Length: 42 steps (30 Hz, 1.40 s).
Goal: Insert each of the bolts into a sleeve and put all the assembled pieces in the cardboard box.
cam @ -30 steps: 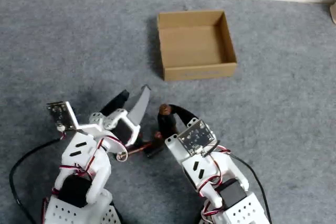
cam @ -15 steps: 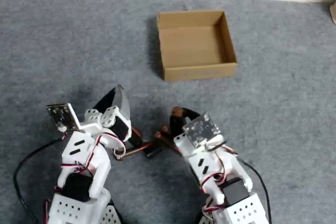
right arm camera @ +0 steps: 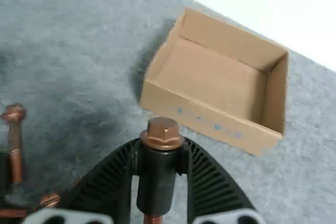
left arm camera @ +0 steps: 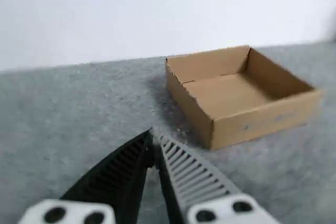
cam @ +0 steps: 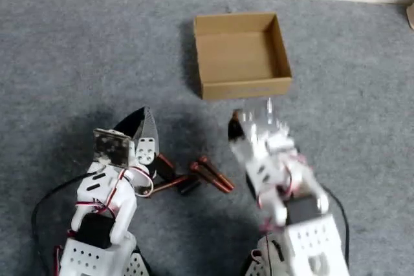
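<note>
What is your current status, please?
Right gripper shut on sleeved bolt, short of cardboard box. Left gripper shut, empty. Loose bolts on carpet; nothing blocking box.

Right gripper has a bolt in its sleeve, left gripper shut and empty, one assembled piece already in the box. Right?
Not quite: the cardboard box is empty, as the right wrist view shows. The rest holds: right gripper shut on the sleeved bolt, left gripper shut and empty.
</note>
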Each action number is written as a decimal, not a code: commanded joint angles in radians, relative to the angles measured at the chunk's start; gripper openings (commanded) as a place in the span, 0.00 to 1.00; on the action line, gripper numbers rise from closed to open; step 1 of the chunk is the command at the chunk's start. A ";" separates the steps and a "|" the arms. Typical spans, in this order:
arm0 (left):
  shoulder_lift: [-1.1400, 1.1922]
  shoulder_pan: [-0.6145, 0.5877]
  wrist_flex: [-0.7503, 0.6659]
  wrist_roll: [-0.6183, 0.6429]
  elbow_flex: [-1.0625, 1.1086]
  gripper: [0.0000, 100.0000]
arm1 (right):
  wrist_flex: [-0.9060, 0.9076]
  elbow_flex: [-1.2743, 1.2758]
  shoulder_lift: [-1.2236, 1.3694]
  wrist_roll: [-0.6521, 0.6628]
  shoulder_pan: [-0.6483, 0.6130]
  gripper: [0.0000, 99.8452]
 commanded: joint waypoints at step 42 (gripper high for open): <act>0.007 -0.019 0.049 -0.138 -0.008 0.03 | 0.878 -2.885 2.468 0.017 0.219 0.34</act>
